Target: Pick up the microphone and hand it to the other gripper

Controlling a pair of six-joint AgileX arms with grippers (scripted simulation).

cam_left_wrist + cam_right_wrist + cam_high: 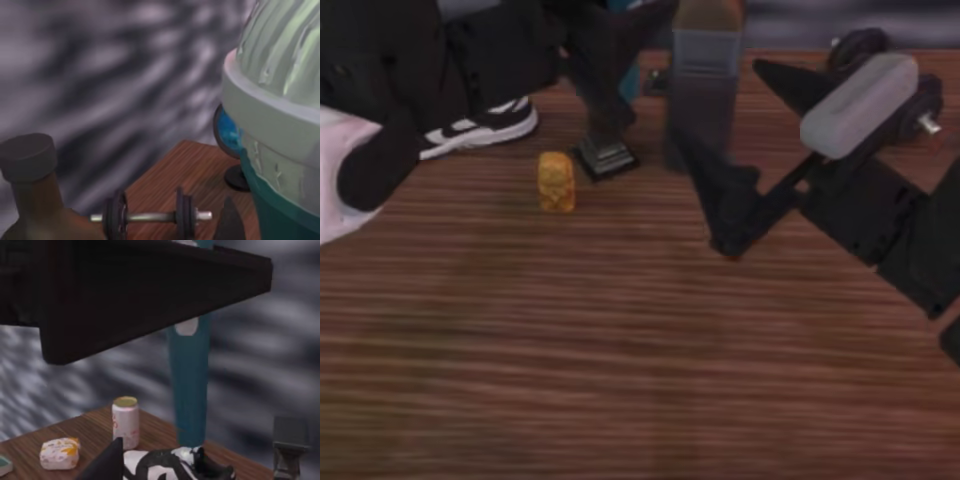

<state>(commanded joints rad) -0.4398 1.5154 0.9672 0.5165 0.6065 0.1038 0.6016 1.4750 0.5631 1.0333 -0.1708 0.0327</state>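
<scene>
Wood-grain worktop (620, 350) carries a sneaker (480, 128) near its far left edge and a dumbbell (150, 216) toward its far right. Above the far edge, the left hand (620, 70) grips the microphone (189, 375) upright by its head end, teal handle hanging free. Right hand (730, 240) hovers nearby, fingers spread apart.

The left arm (440, 70) reaches in from the top view's upper left, raised toward the far edge. The right arm (880, 200) stretches in from the right, its gripper (730, 245) high over the worktop's middle.
</scene>
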